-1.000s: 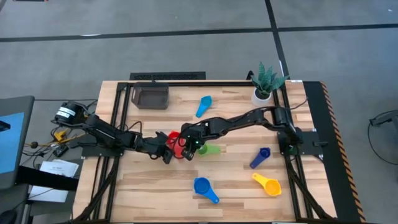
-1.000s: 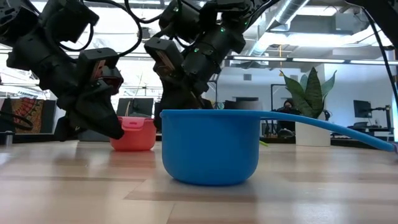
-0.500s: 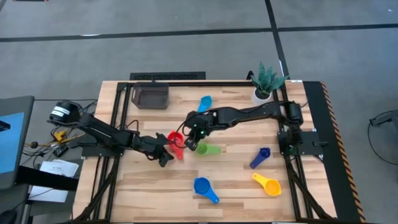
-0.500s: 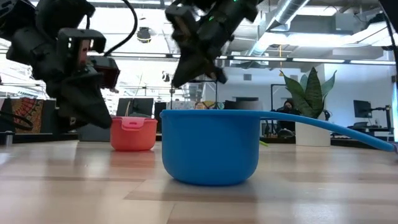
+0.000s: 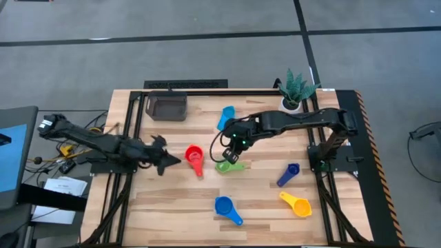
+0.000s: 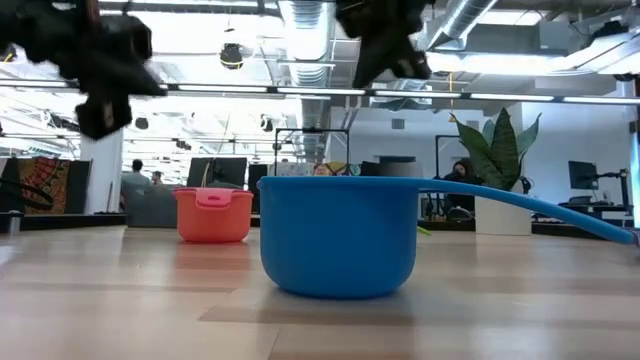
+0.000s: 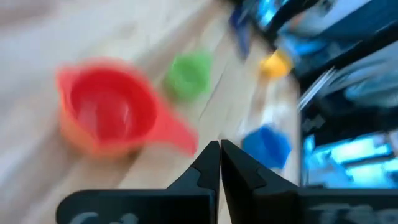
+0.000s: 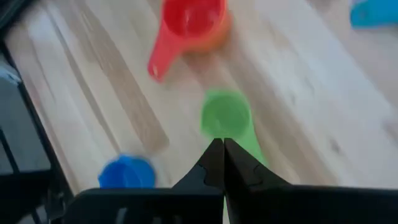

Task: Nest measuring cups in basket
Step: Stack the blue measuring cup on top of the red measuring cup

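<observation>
The red cup point(image 5: 194, 156) stands upright on the table's middle; an orange rim point(image 8: 219, 32) shows around it, as of a cup beneath. The green cup point(image 5: 228, 165) lies just to its right. My left gripper point(image 5: 167, 160) is shut, left of the red cup point(image 7: 111, 115) and apart from it. My right gripper point(image 5: 233, 153) is shut and hangs raised above the green cup point(image 8: 227, 116). The light blue cup point(image 5: 226, 116), blue cup point(image 5: 227, 208), dark blue cup point(image 5: 288, 173) and yellow cup point(image 5: 296, 203) lie scattered. The basket point(image 5: 167, 107) sits at the far left.
A white plant pot point(image 5: 291, 103) stands at the table's far right corner. The blue cup point(image 6: 340, 235) fills the near middle of the low view. Bare wood lies between the basket and the red cup and along the near left.
Both grippers have left the red cup. My left gripper has drawn back toward the table's left edge and risen. My right gripper has moved right and up, and now hangs over the green cup. The red cup has stayed where it stood.
</observation>
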You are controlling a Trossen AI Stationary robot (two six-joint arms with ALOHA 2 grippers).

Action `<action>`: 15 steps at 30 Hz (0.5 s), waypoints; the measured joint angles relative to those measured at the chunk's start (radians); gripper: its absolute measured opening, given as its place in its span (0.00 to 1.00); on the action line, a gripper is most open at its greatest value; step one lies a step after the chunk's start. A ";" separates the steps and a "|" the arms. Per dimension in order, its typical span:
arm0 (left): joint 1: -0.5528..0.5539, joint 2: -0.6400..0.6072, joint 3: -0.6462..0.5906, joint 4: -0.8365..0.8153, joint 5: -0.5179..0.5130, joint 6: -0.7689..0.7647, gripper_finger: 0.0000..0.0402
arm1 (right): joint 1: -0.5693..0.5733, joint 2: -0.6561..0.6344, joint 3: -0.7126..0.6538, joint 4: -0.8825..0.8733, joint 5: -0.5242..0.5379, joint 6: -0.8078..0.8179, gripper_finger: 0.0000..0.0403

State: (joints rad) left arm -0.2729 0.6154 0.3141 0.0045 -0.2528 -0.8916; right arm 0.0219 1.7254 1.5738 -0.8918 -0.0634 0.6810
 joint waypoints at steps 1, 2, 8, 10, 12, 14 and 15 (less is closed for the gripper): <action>0.001 -0.034 0.000 0.010 -0.021 0.024 0.00 | 0.015 -0.005 0.000 -0.031 -0.003 0.022 0.03; 0.000 -0.067 0.001 0.011 -0.045 0.047 0.00 | 0.032 -0.007 0.000 -0.053 -0.004 0.045 0.04; 0.001 -0.176 0.001 0.007 -0.046 0.153 0.00 | 0.164 -0.004 0.000 -0.144 -0.042 0.230 0.09; 0.001 -0.179 0.001 0.008 -0.012 0.177 0.00 | 0.216 -0.004 0.000 -0.147 -0.037 0.334 0.09; 0.001 -0.177 0.001 0.008 0.021 0.201 0.00 | 0.271 -0.004 0.000 -0.120 -0.008 0.439 0.09; 0.001 -0.177 0.001 0.007 0.053 0.230 0.00 | 0.327 -0.004 0.000 -0.102 0.035 0.548 0.10; 0.001 -0.177 0.005 0.003 0.064 0.248 0.00 | 0.354 -0.004 0.000 -0.091 0.060 0.599 0.10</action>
State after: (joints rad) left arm -0.2722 0.4385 0.3195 0.0071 -0.1884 -0.6434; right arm 0.3762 1.7210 1.5734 -0.9828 -0.0034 1.2804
